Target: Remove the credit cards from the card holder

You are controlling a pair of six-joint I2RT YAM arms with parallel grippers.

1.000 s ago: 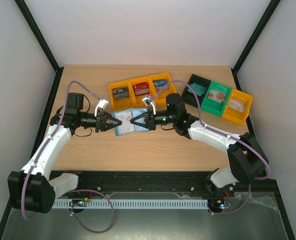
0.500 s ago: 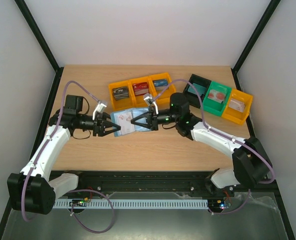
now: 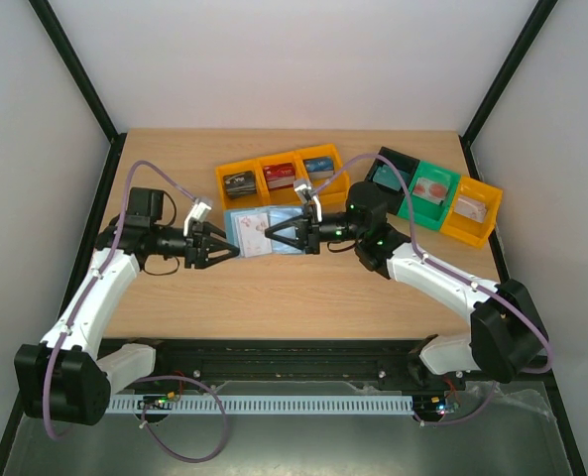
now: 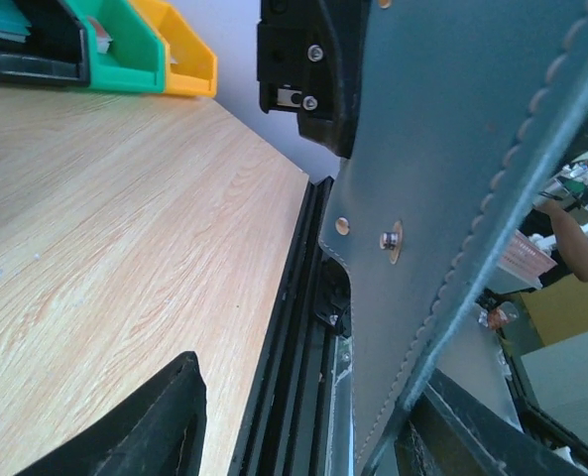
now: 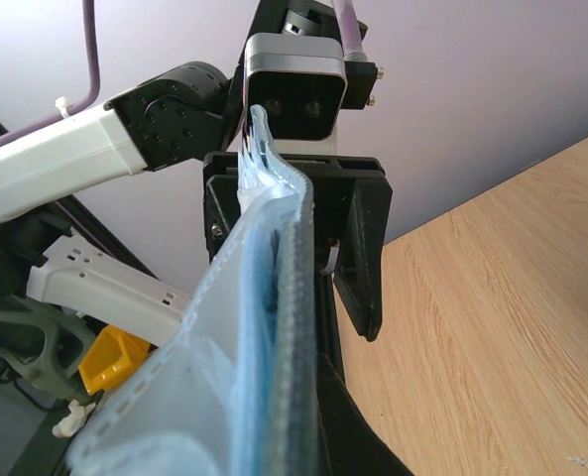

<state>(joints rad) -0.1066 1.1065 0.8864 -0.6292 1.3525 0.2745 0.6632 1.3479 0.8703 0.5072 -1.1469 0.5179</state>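
Note:
The teal card holder (image 3: 264, 220) hangs open above the table's middle, pale clear sleeves facing up. My right gripper (image 3: 272, 233) is shut on its right part; in the right wrist view the card holder (image 5: 264, 327) runs edge-on out of the right gripper (image 5: 294, 446). My left gripper (image 3: 232, 248) stands open at the holder's left edge. In the left wrist view the teal cover with its snap stud (image 4: 391, 239) lies close to the right finger (image 4: 472, 436) of my left gripper (image 4: 308, 397). Credit cards (image 3: 432, 188) lie in the bins; those inside the sleeves are too faint to tell.
Three joined yellow bins (image 3: 279, 164) with cards stand just behind the holder. A black bin (image 3: 378, 161), a green bin (image 3: 412, 203) and a yellow bin (image 3: 484, 226) sit at the back right. The table's near edge and black rail (image 4: 294, 327) run below the left gripper.
My left gripper has opened and no longer pinches the holder's left edge. My right gripper has lifted the holder a little.

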